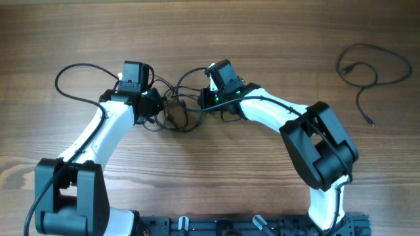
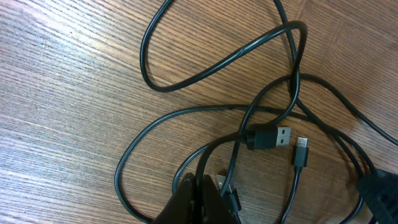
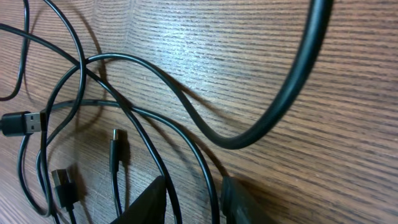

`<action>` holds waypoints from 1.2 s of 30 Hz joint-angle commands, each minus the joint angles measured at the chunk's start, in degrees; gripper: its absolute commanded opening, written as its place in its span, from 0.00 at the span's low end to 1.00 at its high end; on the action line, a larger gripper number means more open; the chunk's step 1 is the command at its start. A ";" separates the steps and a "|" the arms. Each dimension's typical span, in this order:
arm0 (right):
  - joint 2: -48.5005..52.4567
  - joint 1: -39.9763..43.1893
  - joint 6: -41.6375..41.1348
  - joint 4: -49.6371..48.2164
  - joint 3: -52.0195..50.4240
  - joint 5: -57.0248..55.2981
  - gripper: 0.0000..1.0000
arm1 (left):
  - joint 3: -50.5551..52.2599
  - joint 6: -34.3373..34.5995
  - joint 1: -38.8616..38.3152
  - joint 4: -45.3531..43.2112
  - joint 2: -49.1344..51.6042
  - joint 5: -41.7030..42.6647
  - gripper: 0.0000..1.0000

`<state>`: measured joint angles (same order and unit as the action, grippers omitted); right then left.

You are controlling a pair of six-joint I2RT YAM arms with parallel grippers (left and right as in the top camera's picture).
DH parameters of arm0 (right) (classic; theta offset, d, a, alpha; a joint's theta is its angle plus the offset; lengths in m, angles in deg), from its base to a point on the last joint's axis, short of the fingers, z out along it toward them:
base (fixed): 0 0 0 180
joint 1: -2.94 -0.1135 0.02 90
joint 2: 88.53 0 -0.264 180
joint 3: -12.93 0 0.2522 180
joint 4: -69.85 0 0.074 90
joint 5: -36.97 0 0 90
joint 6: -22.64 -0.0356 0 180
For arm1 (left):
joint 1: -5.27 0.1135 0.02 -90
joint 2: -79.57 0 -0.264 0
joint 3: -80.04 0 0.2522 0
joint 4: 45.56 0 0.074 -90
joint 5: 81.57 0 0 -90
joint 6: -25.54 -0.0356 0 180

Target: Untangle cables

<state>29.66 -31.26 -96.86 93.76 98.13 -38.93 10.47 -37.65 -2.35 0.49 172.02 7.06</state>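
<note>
Cables [image 1: 178, 113] bunched in a knot of overlapping black loops on the wooden table [image 1: 262, 39], directly between the two grippers in the overhead view. Lone cable [image 1: 367, 65] lying by itself toward the far right corner, in a loose loop with one end trailing toward the near side, well apart from the knot.

Left gripper [image 2: 199, 185] clenched, tips pressed together with no gap. Thin cords running down close on both sides of the tips; cannot tell whether one is pinched. Just ahead of it on the wood, a USB-A plug [image 2: 273, 137], metal shell pointing right in the left wrist view. Right beside that, a slim plug [image 2: 301, 151], standing vertical in the view and not touching the first. Above both plugs, several loops crossing one over another.

Right gripper [image 3: 194, 190] released, fingers [image 3: 149, 200] standing apart. Two thin cords passing through the gap, not squeezed. Left of the fingers, near the bottom edge of the right wrist view, a flat plug [image 3: 62, 182] lying on the wood. Blurred black cord [image 3: 298, 93] arcing close to the lens at upper right; cannot tell whether it belongs to the knot or to the arm.
</note>
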 commanded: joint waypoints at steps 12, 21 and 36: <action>2.97 -0.83 -0.50 -4.07 -0.59 -4.46 0.40 | 0.00 -1.09 -0.04 -0.22 0.70 0.70 0.04; 4.72 -2.93 2.58 -8.02 -0.59 -3.82 0.40 | 0.00 -1.07 -0.04 -0.22 1.11 0.70 0.04; 2.86 -3.21 5.55 -6.88 -0.52 -7.85 0.04 | -0.02 -1.55 0.02 0.35 3.56 -1.11 0.04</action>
<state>32.37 -34.75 -91.74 85.61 98.06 -45.00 10.47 -37.72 -2.35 -0.10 175.27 7.06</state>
